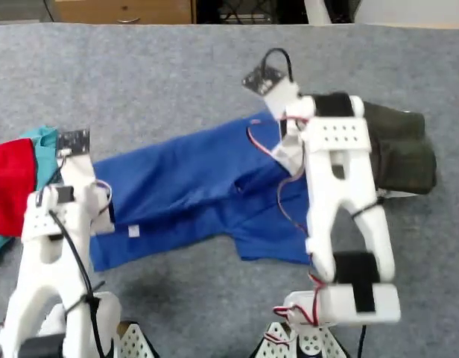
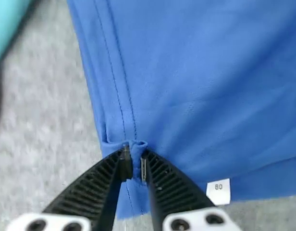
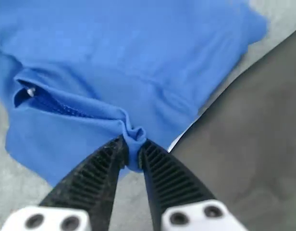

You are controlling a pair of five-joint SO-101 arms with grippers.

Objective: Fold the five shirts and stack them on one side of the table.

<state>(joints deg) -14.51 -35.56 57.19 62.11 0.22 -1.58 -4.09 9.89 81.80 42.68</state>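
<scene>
Your left gripper [image 2: 133,162] clamps the blue shirt [image 2: 196,86] at its hem. Your right gripper [image 3: 132,149] pinches a fold near the collar, beside the dark shirt [image 1: 404,156]. The red shirt [image 1: 10,186] overlaps the teal shirt [image 1: 45,145].

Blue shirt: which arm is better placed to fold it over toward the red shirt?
Probably right. The right gripper pinches the blue shirt at the end near the dark shirt; the left gripper holds the end beside the red shirt.

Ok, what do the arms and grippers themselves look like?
Left arm and right arm: white plastic, black motor blocks. Thin red and black cables run along them; a circuit board sits at each wrist. Fingers are black and ridged.
</scene>
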